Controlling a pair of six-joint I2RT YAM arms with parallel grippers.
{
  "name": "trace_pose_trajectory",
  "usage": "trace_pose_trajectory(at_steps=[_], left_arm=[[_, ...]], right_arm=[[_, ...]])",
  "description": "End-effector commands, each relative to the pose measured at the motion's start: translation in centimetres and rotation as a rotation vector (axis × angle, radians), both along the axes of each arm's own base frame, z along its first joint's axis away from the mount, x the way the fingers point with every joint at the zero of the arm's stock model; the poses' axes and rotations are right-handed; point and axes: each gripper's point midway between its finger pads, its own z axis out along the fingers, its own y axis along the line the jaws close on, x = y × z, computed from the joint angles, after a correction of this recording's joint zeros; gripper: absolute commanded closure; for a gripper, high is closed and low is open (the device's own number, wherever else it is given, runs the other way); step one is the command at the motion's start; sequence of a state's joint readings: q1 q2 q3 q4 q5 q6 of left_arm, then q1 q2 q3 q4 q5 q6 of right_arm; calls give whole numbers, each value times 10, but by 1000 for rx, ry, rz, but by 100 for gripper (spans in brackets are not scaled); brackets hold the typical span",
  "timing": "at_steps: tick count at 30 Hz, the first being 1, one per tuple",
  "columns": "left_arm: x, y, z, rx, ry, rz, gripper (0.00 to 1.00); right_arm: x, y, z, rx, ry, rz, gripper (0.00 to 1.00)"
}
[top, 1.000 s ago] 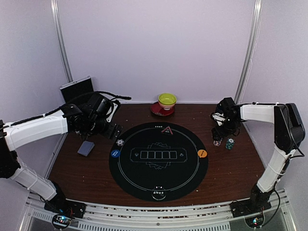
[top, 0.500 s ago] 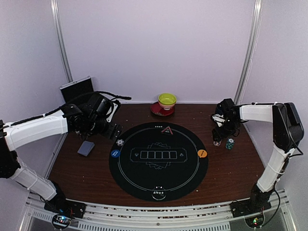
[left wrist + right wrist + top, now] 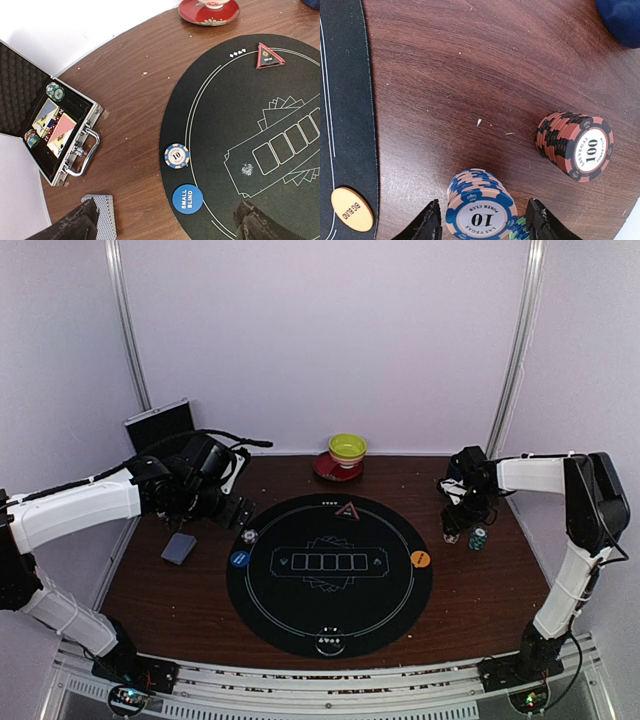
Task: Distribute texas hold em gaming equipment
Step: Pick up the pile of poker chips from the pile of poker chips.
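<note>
The tabletop [image 3: 180, 590] carries a round black mat [image 3: 300, 610] marking the seats. At its 9 o'clock the left tool [image 3: 167, 220] hangs spread wide and empty near the card deck [image 3: 102, 215]. At 3 o'clock the right tool [image 3: 484, 222] straddles the blue chip stack [image 3: 477, 210], jaws apart and not gripping (probably to lift chips for sharing out), just outside the orange button [image 3: 351, 209].

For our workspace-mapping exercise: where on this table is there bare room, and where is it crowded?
Free: the near half of the black mat, between small blind disc and big blind disc; wood at both near corners. Crowded: the right edge, where the right gripper straddles the blue chip stack beside the red stack; the left, around card deck and case.
</note>
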State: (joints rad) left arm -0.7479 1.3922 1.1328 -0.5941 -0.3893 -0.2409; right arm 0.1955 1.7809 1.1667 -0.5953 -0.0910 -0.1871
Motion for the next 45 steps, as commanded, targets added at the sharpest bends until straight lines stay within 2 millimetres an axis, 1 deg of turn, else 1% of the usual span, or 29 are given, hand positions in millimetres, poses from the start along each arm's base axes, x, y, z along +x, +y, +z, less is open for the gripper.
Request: trace_pose_trajectory(at_steps=[1,5,8,18,25,34,37,39,42,45], left_arm=[[6,-2,12,-30,-41,1,2],[6,-2,11,-27,-40,2,2],[6,-3,11,-27,-39,1,2],[6,-2,11,-27,-40,3,2],[7,-1,10,-19,-42,7,2],[8,0,9,-15,-41,9,2],[7,0,10,-15,-42,8,2],[7,0,10,-16,-43,10,2],[7,0,10,-16,-44,10,2],[7,0,10,-14,-44,11,2]], right_arm=[[-3,-3,-6,-3,24,-4,41],[-3,-3,-6,-3,24,-4,43],[-3,-3,-6,-3,22,-5,49],[-1,-5,-2,-14,7,-11,59],[1,-7,12,-17,-36,-17,61],[3,-2,34,11,-93,4,64],[1,3,41,30,-108,29,64],[-2,10,47,49,-118,58,64],[-8,27,57,73,-138,126,65],[-18,48,63,85,-147,216,66]])
